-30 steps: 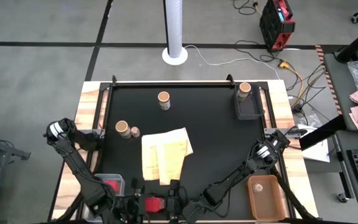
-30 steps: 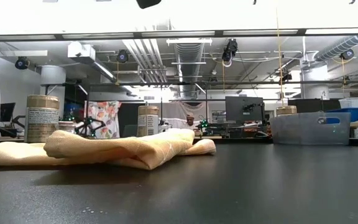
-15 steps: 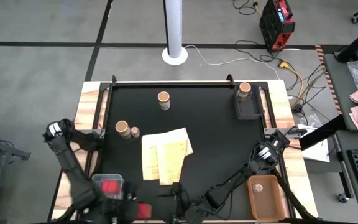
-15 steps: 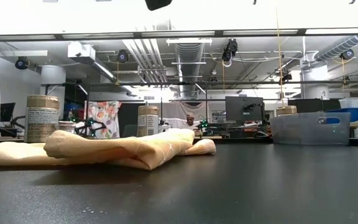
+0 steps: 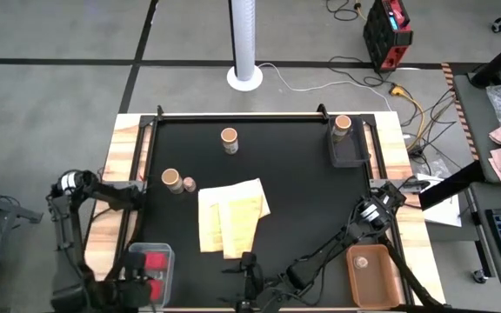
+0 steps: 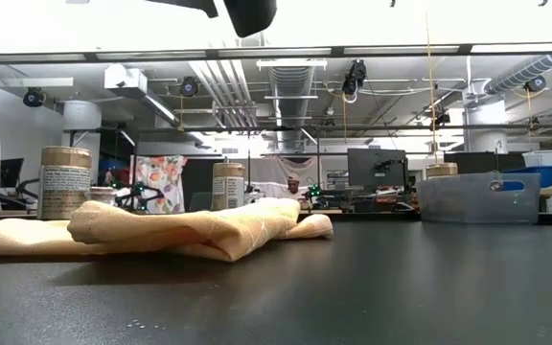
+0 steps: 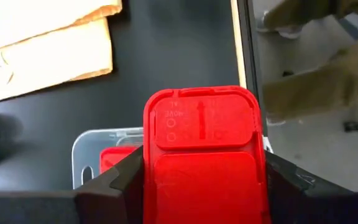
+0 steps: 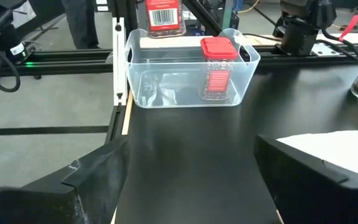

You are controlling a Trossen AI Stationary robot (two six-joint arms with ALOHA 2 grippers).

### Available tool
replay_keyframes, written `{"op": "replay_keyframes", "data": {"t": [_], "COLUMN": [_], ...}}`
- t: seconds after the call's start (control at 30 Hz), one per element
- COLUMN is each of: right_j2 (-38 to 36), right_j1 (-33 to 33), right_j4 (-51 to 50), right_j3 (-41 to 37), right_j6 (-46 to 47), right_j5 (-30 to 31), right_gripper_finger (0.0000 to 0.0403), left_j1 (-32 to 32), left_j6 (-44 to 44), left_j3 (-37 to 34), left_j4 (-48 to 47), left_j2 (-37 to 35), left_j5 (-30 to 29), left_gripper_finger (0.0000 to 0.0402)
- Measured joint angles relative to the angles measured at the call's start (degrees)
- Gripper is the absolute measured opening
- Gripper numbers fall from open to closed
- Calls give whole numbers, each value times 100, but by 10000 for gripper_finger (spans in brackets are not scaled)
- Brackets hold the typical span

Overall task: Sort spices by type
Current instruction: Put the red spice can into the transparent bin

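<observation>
Left gripper (image 7: 201, 180) sits over the clear bin (image 5: 136, 256) at the near-left corner of the black surface (image 5: 303, 200), fingers (image 7: 114, 180) clamped on a red-capped spice container (image 7: 201, 149) held above the bin. In the left wrist view a second red container (image 7: 118, 158) shows inside the bin below it; the right wrist view shows one red-lidded spice jar (image 8: 217, 70) standing upright in the clear bin (image 8: 188, 74), and the other one hanging above the bin's rim.

Right gripper (image 5: 249, 283) is low at the near edge of the surface, middle, fingers (image 8: 86, 183) spread apart with nothing between them, pointed toward the clear bin.

Round jar with tan top (image 5: 229, 137) stands far-centre on the surface. Another tan-topped jar (image 5: 170, 180) stands left of centre, with a tiny pale round container (image 5: 189, 184) just beside it. Third tan-topped jar (image 5: 343, 124) stands in the dark tray (image 5: 348, 152) at the far-right corner. Orange bin (image 5: 372, 274) at near right holds one small pale round container (image 5: 362, 260).

Folded yellow cloth (image 5: 229, 216) lies flat mid-surface, near the left jar pair but not touching. In the low view the cloth (image 6: 161, 230) is in front, two jars (image 6: 65, 180) (image 6: 227, 185) behind it, and the grey tray (image 6: 477, 196) at right.
</observation>
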Motion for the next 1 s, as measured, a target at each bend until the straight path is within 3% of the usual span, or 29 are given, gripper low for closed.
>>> {"op": "replay_keyframes", "data": {"t": [0.37, 1.0], "right_j2": [0, 0], "right_j1": [-72, -63], "right_j4": [15, 10], "right_j3": [0, -2], "right_j6": [-51, -62], "right_j5": [-4, -24], "right_gripper_finger": [308, 305], "left_j1": [-230, -228], "left_j6": [-624, -792], "left_j3": [-610, -1534], "left_j4": [-297, 804], "left_j2": [7, 7], "left_j5": [-109, -14], "left_gripper_finger": [192, 192]}}
